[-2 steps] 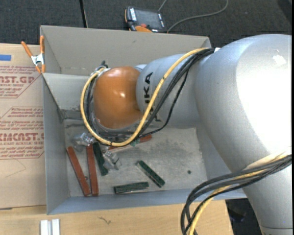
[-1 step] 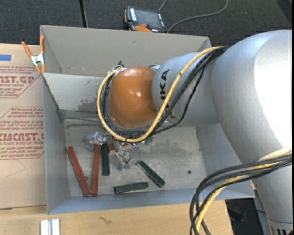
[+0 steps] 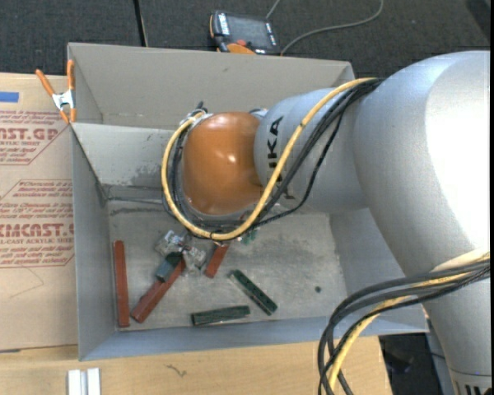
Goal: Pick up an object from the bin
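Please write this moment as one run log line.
gripper: low over slanted red stick | stick: lying on bin floor | nearby: two green sticks

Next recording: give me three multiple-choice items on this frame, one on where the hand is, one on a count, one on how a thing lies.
1. Where is the hand?
A. Outside the bin, beyond its far wall.
B. Inside the bin, by the upper end of the slanting red-brown stick.
C. In the bin's near right corner.

2. How many dark green sticks lie in the bin?
A. None.
B. Two.
C. Five.

3. How does the long red-brown stick by the left wall lie?
A. Flat on the floor.
B. On end, poking over the rim.
C. Across the green sticks.

Answers: 1 B, it hangs over mid-floor at that stick's top; 2 B, one by the front wall, one right of it; 3 A, its whole length rests on the floor.
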Action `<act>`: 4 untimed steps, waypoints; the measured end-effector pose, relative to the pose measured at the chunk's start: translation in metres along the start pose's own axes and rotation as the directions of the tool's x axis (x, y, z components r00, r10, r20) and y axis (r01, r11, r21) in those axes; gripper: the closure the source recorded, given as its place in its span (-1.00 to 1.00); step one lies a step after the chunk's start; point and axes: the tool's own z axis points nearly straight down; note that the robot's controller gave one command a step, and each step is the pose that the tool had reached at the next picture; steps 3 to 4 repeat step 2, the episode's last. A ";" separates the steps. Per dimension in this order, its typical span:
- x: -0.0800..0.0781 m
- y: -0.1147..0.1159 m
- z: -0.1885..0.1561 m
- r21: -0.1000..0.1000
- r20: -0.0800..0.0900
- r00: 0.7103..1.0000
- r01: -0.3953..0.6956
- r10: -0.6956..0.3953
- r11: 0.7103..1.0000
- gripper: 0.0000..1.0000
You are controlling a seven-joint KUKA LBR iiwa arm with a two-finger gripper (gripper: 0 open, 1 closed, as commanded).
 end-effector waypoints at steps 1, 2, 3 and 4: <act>0.003 -0.015 -0.125 0.008 0.006 1.000 -0.007 0.007 1.000 1.00; 0.009 -0.006 -0.152 0.002 0.003 0.998 -0.063 0.063 0.998 1.00; 0.009 -0.006 -0.152 0.002 0.003 0.998 -0.063 0.063 0.998 1.00; 0.009 -0.006 -0.152 0.002 0.003 0.998 -0.063 0.063 0.998 1.00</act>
